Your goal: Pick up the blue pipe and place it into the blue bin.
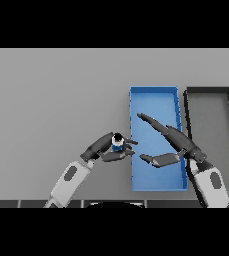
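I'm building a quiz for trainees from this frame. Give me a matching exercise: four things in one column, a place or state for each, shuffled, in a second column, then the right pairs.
Things:
1. blue pipe
2. blue bin
3. black bin
4. right hand

Places or states:
A. farthest right on the table
B. open, fingers straight, over the blue bin
C. held in the left hand, just left of the blue bin
D. between the pipe and the black bin

Pairs: 1-C, 2-D, 3-A, 4-B
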Motion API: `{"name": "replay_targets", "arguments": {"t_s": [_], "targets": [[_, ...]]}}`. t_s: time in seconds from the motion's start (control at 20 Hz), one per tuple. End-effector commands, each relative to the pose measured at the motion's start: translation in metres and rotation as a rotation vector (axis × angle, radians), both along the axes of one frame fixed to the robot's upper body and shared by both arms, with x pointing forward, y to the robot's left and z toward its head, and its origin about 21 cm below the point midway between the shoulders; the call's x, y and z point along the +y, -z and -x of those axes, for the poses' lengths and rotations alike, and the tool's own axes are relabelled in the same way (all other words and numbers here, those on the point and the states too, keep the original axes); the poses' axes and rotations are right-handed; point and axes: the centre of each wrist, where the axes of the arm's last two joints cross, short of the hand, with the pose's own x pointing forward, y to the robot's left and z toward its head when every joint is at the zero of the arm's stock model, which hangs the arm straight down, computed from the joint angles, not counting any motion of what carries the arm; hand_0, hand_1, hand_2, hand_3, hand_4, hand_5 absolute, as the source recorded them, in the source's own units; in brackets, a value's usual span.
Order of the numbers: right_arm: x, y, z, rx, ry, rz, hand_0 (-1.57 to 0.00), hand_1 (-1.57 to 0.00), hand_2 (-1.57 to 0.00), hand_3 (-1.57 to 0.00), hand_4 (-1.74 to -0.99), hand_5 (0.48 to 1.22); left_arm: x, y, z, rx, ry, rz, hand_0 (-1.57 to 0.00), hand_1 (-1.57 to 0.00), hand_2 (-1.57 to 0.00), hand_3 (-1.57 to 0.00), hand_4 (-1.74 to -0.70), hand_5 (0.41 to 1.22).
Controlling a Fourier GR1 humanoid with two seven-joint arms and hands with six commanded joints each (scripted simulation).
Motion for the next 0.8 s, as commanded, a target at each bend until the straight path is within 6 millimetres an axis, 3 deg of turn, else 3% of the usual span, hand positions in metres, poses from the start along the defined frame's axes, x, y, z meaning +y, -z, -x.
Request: {"name": "replay_targets", "arguments": {"t_s": [0.0, 0.2, 0.5, 0.75], "targets": [[0.008, -0.006, -0.003, -0.009, -0.025, 0.011, 0.0, 0.0, -0.05, 0.0, -1.296, 0.556, 0.001, 0.0, -0.001, -0.005, -0.001, -0.003, -1.57, -1.57, -1.57, -1.57, -1.47, 1.221], [0.034, -0.013, -0.009, -0.004, -0.155, 0.035, 0.0, 0.0, -0.04, 0.0, -1.294, 0.56, 0.001, -0.002, 0.0, -0.017, 0.007, 0.025, -1.57, -1.57, -1.57, -1.57, -1.47, 1.221], [0.072, -0.03, -0.023, -0.03, -0.255, 0.103, -0.01, -0.02, -0.07, 0.0, -1.223, 0.54, 0.003, 0.003, -0.006, 0.032, 0.033, 0.027, -1.57, -1.57, -1.57, -1.57, -1.47, 1.221], [0.089, -0.032, -0.034, -0.023, -0.291, 0.153, -0.03, -0.06, -0.11, -0.01, -1.192, 0.507, 0.002, 0.002, -0.003, 0.006, 0.02, 0.004, -1.57, -1.57, -1.57, -1.57, -1.47, 1.221]]}}
